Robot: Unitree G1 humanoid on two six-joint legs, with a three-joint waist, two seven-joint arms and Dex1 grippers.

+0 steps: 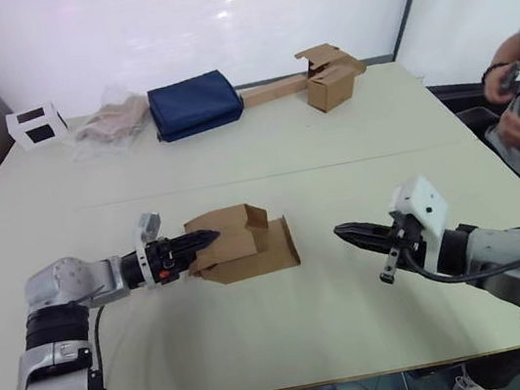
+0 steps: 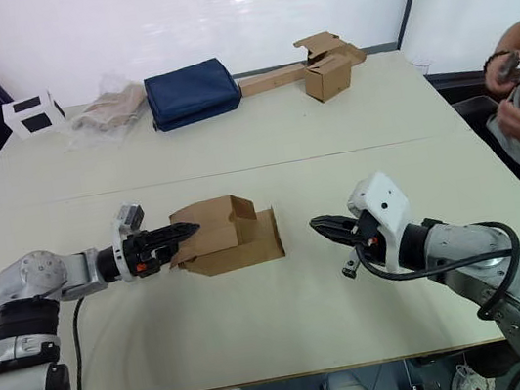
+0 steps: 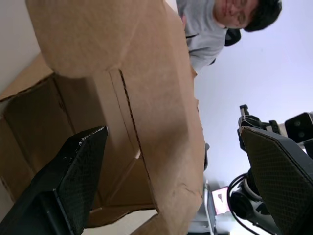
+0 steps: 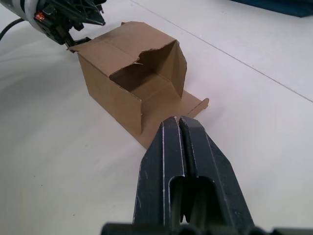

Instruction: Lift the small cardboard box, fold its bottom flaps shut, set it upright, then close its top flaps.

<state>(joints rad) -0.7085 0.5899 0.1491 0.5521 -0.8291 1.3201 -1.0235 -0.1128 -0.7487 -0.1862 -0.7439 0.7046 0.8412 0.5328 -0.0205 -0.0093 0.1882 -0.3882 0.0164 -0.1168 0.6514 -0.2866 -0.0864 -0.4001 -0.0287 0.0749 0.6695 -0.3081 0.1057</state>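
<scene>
While the box (image 1: pixel 240 245) lies on its side mid-table, flaps open, the left gripper (image 1: pixel 200 240) straddles one wall, fingers apart; the right gripper (image 1: pixel 345 233) waits nearby, pinched together. Lifting is not yet underway; next, clamp that wall and raise.

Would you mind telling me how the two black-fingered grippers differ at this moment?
The left gripper is open, its fingers straddling a wall of the small brown cardboard box; the right gripper is shut and empty. The left one touches the box, while the right one hangs apart from it, pointing at its open end. Both hover low over the white table.
</scene>
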